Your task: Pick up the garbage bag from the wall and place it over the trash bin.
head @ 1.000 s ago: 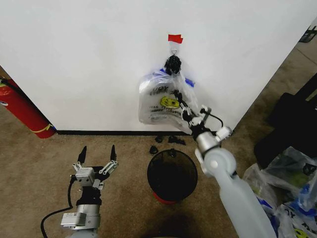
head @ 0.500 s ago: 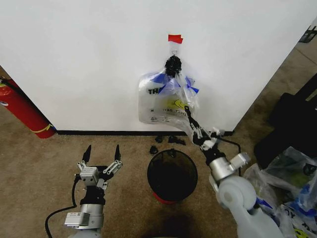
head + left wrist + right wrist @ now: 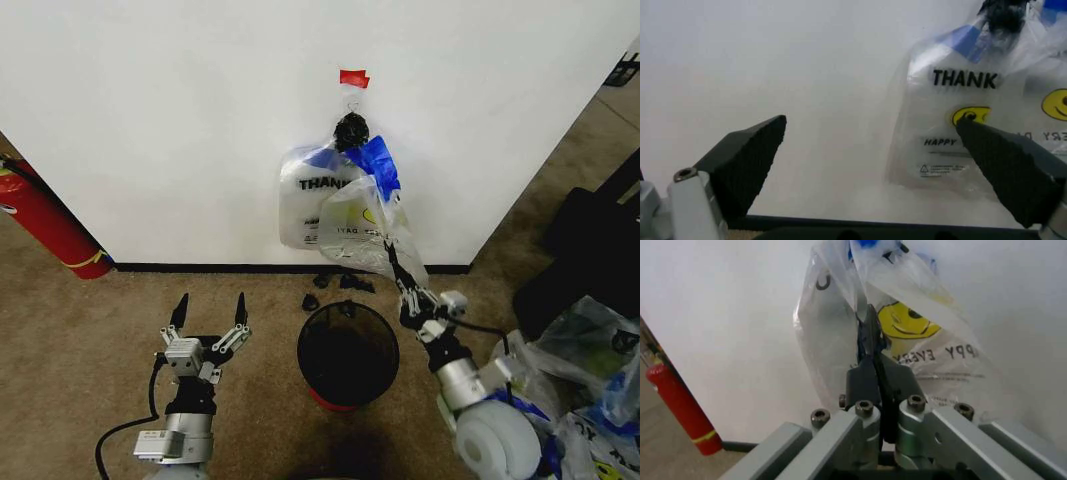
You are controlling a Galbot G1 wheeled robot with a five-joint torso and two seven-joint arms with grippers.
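Since 1.0 s ago: right gripper pulled back low toward bin, dragging bag corner off wall | fingers pinched shut on bag film | bag top still on hook, above gripper | left gripper gaping, empty | risk: knot snags, film tears or slips.

Head view: high, facing forward-down at the wall; both wrist views: low, close, facing that wall, sharing the hung garbage bag.
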